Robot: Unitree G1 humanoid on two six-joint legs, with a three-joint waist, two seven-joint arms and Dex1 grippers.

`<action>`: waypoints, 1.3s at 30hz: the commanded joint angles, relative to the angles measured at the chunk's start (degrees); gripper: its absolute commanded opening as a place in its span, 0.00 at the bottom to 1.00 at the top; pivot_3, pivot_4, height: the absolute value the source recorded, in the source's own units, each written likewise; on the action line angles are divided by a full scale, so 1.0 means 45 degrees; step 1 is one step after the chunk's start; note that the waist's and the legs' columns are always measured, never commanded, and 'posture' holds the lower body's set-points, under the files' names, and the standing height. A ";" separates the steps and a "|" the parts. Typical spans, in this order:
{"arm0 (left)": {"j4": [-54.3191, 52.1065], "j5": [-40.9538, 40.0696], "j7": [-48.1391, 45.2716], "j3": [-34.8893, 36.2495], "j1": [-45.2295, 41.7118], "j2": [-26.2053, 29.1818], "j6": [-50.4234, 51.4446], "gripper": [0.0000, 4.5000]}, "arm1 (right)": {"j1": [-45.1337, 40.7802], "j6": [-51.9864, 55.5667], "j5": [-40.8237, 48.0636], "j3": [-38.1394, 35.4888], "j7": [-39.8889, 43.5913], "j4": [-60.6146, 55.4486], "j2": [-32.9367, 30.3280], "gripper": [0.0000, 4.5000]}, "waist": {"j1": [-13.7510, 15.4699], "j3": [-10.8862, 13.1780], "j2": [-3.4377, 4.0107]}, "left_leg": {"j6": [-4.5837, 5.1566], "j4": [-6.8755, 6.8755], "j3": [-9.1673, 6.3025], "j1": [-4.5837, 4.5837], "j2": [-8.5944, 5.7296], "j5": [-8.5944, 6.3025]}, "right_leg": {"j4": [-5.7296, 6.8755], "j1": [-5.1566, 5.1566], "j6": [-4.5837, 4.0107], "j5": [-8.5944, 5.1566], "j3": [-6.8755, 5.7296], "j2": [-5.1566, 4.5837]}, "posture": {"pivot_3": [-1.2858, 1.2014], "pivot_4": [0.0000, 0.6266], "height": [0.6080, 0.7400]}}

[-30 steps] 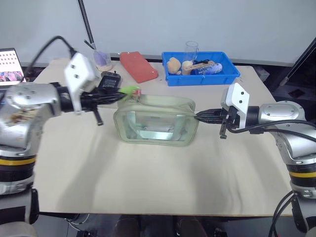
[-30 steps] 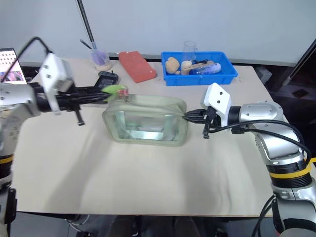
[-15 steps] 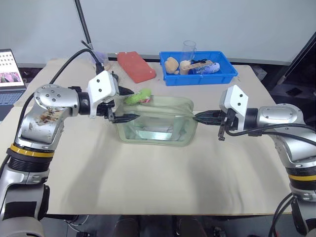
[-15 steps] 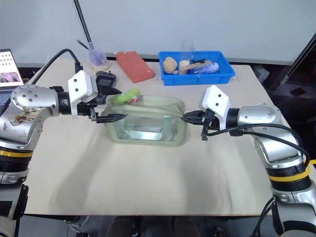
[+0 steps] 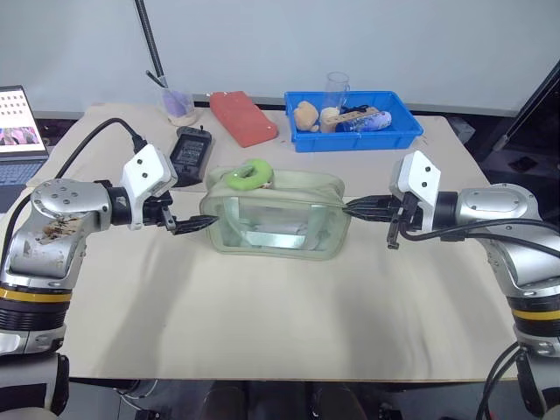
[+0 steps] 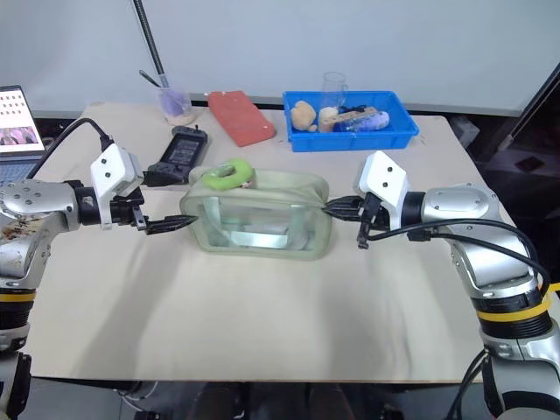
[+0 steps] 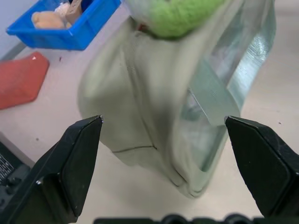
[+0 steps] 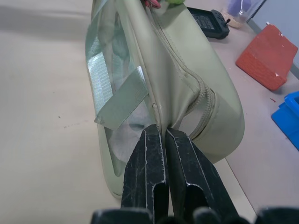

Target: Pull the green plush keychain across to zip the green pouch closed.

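Pouch (image 5: 276, 210) pinched by right end effector (image 8: 161, 140) — left end effector (image 7: 163, 128) wide, empty — blue tray (image 5: 354, 136) behind.

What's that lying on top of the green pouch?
A green plush keychain, curled like a ring, rests on the green pouch near its left end. Its clasp underneath is hidden.

Bright, even light with soft, faint shadows on the beige tabletop (image 5: 289, 306); the left wrist view is blurred on the lime-green plush keychain (image 7: 180, 16).
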 commanded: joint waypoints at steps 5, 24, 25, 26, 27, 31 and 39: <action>-0.0168 0.0014 0.0077 0.0078 -0.0033 -0.0209 -0.0367 0.16 | -0.0404 0.0092 0.0126 -0.0311 0.0150 -0.0100 -0.0140 0.00 | -0.0014 0.0000 0.0000 | 0.0000 0.0000 0.0000 0.0001 0.0001 0.0000 | 0.0002 -0.0002 -0.0001 0.0000 0.0000 0.0001 | 0.52 0.24 1.00; -0.0187 0.0217 0.0158 -0.0271 -0.0426 -0.0231 -0.0168 0.00 | -0.4581 0.0015 -0.0536 0.1691 -0.1255 0.1012 0.3555 0.99 | -0.0087 -0.0002 0.0001 | 0.0001 -0.0017 -0.0007 0.0007 0.0019 -0.0001 | 0.0029 -0.0016 0.0049 0.0033 -0.0003 0.0025 | 0.52 0.24 1.00; -0.0239 0.0208 0.0155 -0.0292 -0.0420 -0.0240 -0.0138 0.00 | -0.4725 -0.0091 -0.0907 0.2173 -0.1418 0.1192 0.3975 0.99 | -0.0092 -0.0002 0.0001 | 0.0001 -0.0016 -0.0003 0.0001 0.0019 -0.0001 | 0.0032 -0.0022 0.0049 0.0035 -0.0003 0.0023 | 0.52 0.24 1.00; -0.0305 0.0197 0.0152 -0.0305 -0.0406 -0.0248 -0.0103 0.00 | -0.4839 -0.0202 -0.1262 0.2573 -0.1437 0.1351 0.4223 0.99 | -0.0092 -0.0002 0.0002 | 0.0001 -0.0013 -0.0001 0.0001 0.0018 0.0000 | 0.0036 -0.0022 0.0049 0.0036 -0.0003 0.0022 | 0.52 0.24 1.00; -0.0350 0.0201 0.0152 -0.0318 -0.0393 -0.0254 -0.0087 0.00 | -0.4993 -0.0392 -0.1665 0.2922 -0.1478 0.1614 0.4451 0.99 | -0.0090 -0.0001 0.0002 | 0.0001 -0.0012 0.0000 -0.0002 0.0015 0.0000 | 0.0040 -0.0026 0.0049 0.0037 -0.0003 0.0019 | 0.52 0.24 1.00; -0.0538 0.0154 0.0159 -0.0285 -0.0311 -0.0210 0.0007 0.00 | -0.5744 -0.0675 -0.2377 0.3520 -0.1808 0.2570 0.5477 0.99 | -0.0014 -0.0001 0.0001 | -0.0001 -0.0005 -0.0001 -0.0020 0.0011 0.0001 | 0.0037 -0.0032 0.0050 0.0037 -0.0004 0.0014 | 0.52 0.24 1.00; -0.0791 0.0125 0.0187 -0.0210 -0.0129 -0.0180 0.0105 0.00 | -0.6035 -0.1445 -0.3238 0.3649 -0.1663 0.3724 0.6003 0.67 | -0.0032 -0.0002 0.0002 | -0.0002 -0.0005 -0.0001 -0.0015 0.0013 0.0001 | 0.0041 -0.0031 0.0045 0.0037 -0.0009 0.0013 | 0.52 0.24 1.00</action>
